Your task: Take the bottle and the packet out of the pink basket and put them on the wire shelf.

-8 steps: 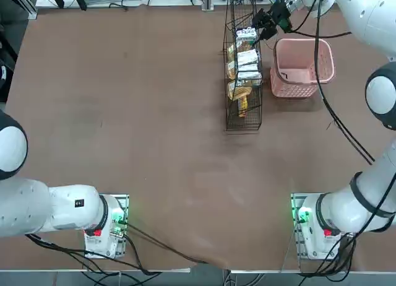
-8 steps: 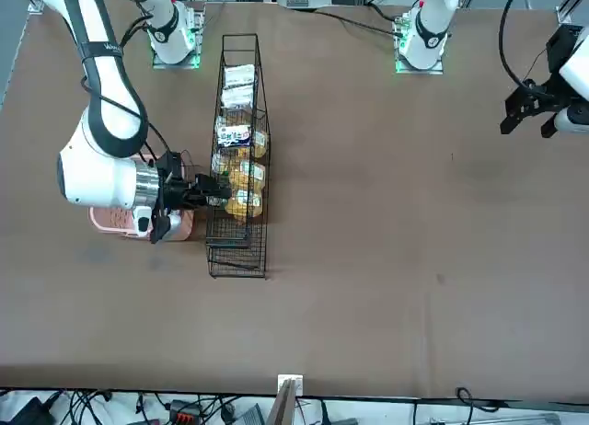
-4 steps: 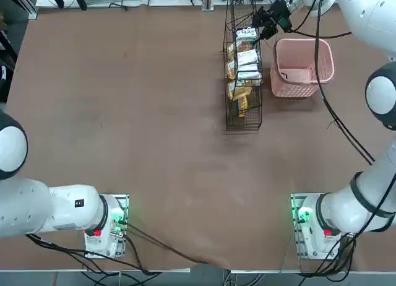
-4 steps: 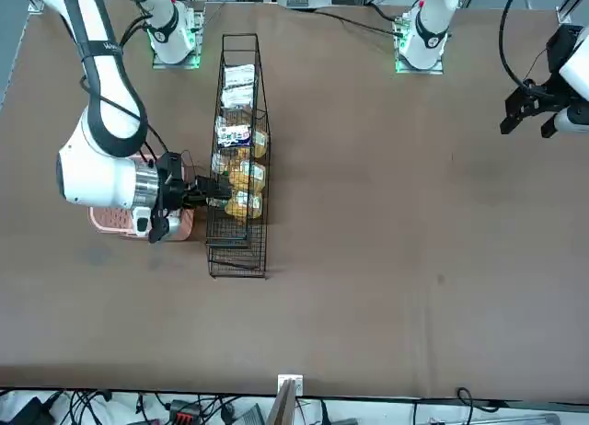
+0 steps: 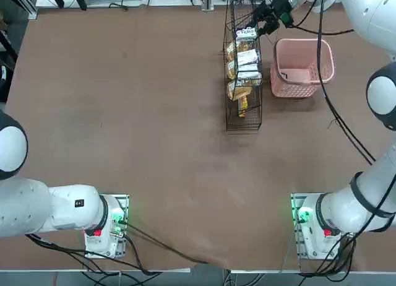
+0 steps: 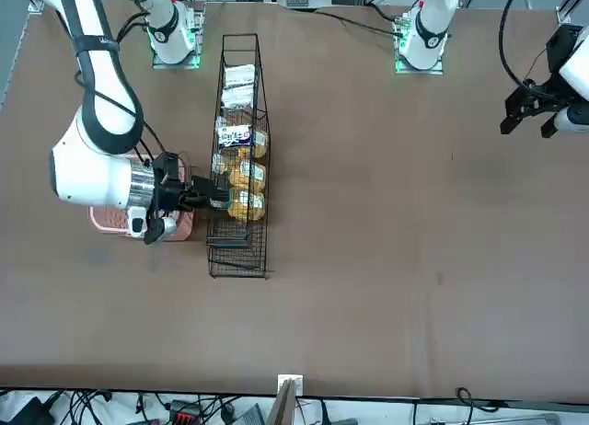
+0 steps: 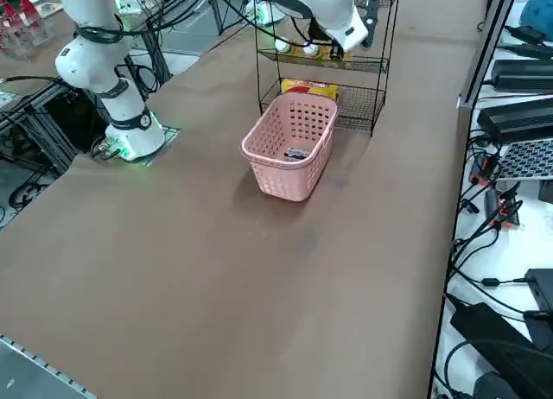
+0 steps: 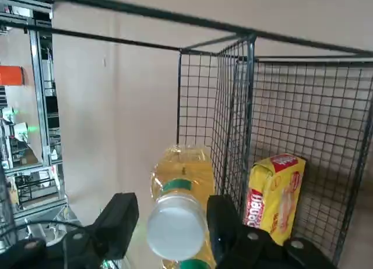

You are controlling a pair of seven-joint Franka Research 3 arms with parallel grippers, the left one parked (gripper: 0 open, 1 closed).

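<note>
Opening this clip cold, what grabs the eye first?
The right pincer at the far end of the wire shelf, the bottle standing between its parted fingers. Beside the shelf sits the pink basket, the packet lying inside it.

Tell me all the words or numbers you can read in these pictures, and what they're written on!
One word can be read.
Yellow packet: red label with white print, reading "Nobby's".
Bottle between the right gripper's open fingers: green band, no legible words.
White packets on the shelf: dark print, too small to read.
Packet in the basket: too small to read.
</note>
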